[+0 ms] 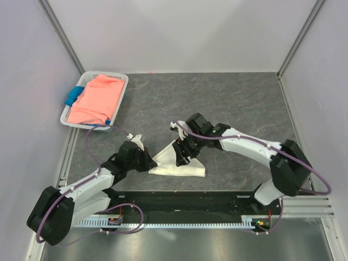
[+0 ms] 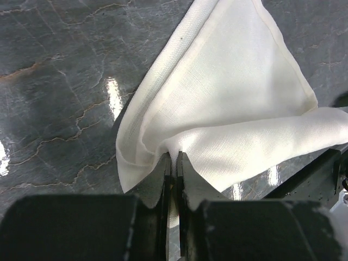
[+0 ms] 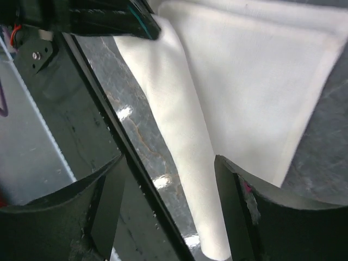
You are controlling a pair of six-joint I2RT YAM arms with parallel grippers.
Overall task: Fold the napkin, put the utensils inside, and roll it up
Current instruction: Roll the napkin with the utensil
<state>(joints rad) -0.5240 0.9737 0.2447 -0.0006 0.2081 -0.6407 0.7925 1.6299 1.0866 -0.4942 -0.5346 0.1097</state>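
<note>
The off-white napkin (image 1: 179, 165) lies folded into a triangle near the table's front edge, its near edge rolled into a tube (image 3: 185, 152). My left gripper (image 1: 148, 161) is shut on the napkin's left corner (image 2: 174, 147), pinching the cloth between its jaws. My right gripper (image 1: 182, 155) hangs open over the napkin, its fingers (image 3: 239, 206) straddling the rolled edge without gripping it. The napkin fills only part of the left wrist view (image 2: 228, 98). The copper-brown spoon is not visible in any view.
A white basket (image 1: 122, 87) at the back left holds a salmon-pink cloth (image 1: 95, 100) and a blue cloth (image 1: 73, 97). The black rail (image 1: 190, 201) along the table's front edge runs just below the napkin.
</note>
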